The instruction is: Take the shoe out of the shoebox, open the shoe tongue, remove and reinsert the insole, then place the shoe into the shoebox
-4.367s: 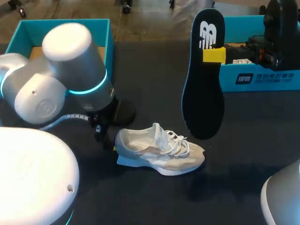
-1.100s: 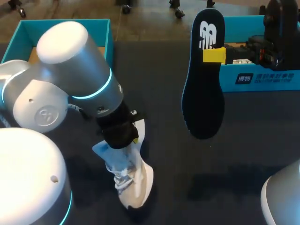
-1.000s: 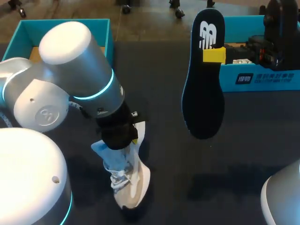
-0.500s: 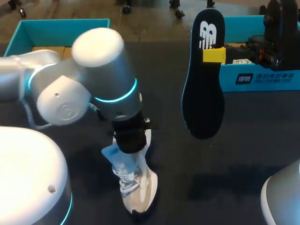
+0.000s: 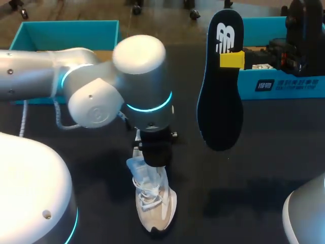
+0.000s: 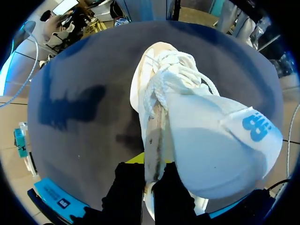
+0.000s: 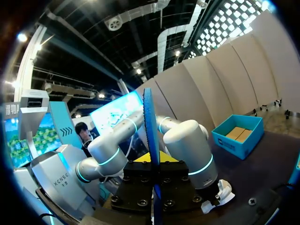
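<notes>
Head view: two robot arms work over a dark tabletop (image 5: pixel 264 152). The left arm (image 5: pixel 101 91) reaches in past the middle, and the right one comes in from the far corner.
Left tool: the left tool (image 6: pixel 151 176) is clamped on the rim of the shoe's opening, with one dark finger inside the wall and one outside. This grip is moving and turning the shoe, probably to line it up toe to the front.
Shoe: the white shoe (image 5: pixel 152 201) is near the tabletop's front edge, under the left wrist, with its toe pointing away from the tool. In the left wrist view the laces run ahead of the fingers, and a pale flap with a blue mark, likely the tongue (image 6: pixel 225 140), lies beside them. I cannot tell whether the sole rests flat.
Right tool: the right tool (image 5: pixel 231 60) is closed on the insole near its heel end, with a yellow tip pressed against it.
Insole: the dark insole (image 5: pixel 221 91) hangs upright in the air, well apart from the shoe and out of the left arm's way. It looks parked there until the shoe is lined up.
Shoebox: the teal shoebox (image 5: pixel 66 28) sits open at the far left corner, and a second box (image 5: pixel 284 81) stands behind the insole.
Step in hand: the insole is out, so reinserting it seems to come next.
</notes>
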{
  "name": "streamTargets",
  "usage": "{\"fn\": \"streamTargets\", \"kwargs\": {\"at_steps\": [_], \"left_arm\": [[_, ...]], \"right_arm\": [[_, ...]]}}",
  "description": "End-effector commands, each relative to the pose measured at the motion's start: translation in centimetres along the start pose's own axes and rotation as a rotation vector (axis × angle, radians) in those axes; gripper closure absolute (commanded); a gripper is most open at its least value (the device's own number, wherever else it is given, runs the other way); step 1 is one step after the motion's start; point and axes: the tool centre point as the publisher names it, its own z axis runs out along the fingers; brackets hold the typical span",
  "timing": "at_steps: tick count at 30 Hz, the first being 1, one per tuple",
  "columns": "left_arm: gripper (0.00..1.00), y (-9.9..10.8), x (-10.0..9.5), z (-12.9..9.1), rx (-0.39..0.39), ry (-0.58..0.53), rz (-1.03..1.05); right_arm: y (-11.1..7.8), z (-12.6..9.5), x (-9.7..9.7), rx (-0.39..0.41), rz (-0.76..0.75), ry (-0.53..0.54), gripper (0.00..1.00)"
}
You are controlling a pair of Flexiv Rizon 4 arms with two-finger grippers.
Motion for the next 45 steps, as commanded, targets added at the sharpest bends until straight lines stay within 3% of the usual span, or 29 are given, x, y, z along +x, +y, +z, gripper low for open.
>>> {"fn": "streamTargets", "kwargs": {"at_steps": [1, 11, 12, 15, 18, 19, 21, 22, 28, 30, 35, 38, 40, 45], "left_arm": [[1.0, 0.6, -1.3, 1.4, 0.009, 0.038, 0.014], [1.0, 1.5, -2.2, 2.8, 0.025, 0.035, 0.031], [0.95, 1.6, -2.3, 2.9, 0.025, 0.034, 0.032], [0.57, 1.6, -2.5, 3.0, 0.028, 0.027, 0.041], [0.51, 1.8, -2.6, 2.8, 0.025, 0.015, 0.046], [0.44, 1.9, -2.6, 2.6, 0.024, 0.007, 0.047], [0.06, 2.2, -2.6, 2.1, 0.019, -0.018, 0.049], [0.0, 2.3, -2.6, 1.6, 0.017, -0.032, 0.045], [0.0, 3.2, -1.8, -3.0, -0.05, -0.164, 0.007], [0.0, 3.4, -1.2, -5.3, -0.074, -0.253, 0.002], [0.0, 4.2, -0.3, -9.5, -0.058, -0.445, -0.018], [0.0, 5.1, -0.1, -11.8, -0.046, -0.589, -0.027], [0.0, 5.7, 0.6, -13.3, 0.011, -0.803, 0.044], [0.0, 5.7, 0.6, -13.3, 0.011, -0.803, 0.044]], "right_arm": [[0.1, 0.3, -0.3, 0.003, 0.001, 0.002, 1.0], [0.1, 0.3, -0.3, 0.003, 0.001, 0.002, 1.0], [0.1, 0.3, -0.3, 0.003, 0.001, 0.002, 1.0], [0.1, 0.3, -0.3, 0.003, 0.001, 0.002, 1.0], [0.1, 0.3, -0.3, 0.003, 0.001, 0.002, 1.0], [0.1, 0.3, -0.3, 0.003, 0.001, 0.002, 1.0], [0.1, 0.3, -0.3, 0.003, 0.001, 0.002, 1.0], [0.1, 0.3, -0.3, 0.003, 0.001, 0.002, 1.0], [0.1, 0.3, -0.3, 0.003, 0.001, 0.002, 1.0], [0.1, 0.3, -0.3, 0.003, 0.001, 0.002, 1.0], [0.1, 0.3, -0.3, 0.003, 0.001, 0.002, 1.0], [0.1, 0.3, -0.3, 0.003, 0.001, 0.002, 1.0], [0.1, 0.3, -0.3, 0.003, 0.001, 0.002, 1.0], [0.1, 0.3, -0.3, 0.003, 0.001, 0.002, 1.0]]}}
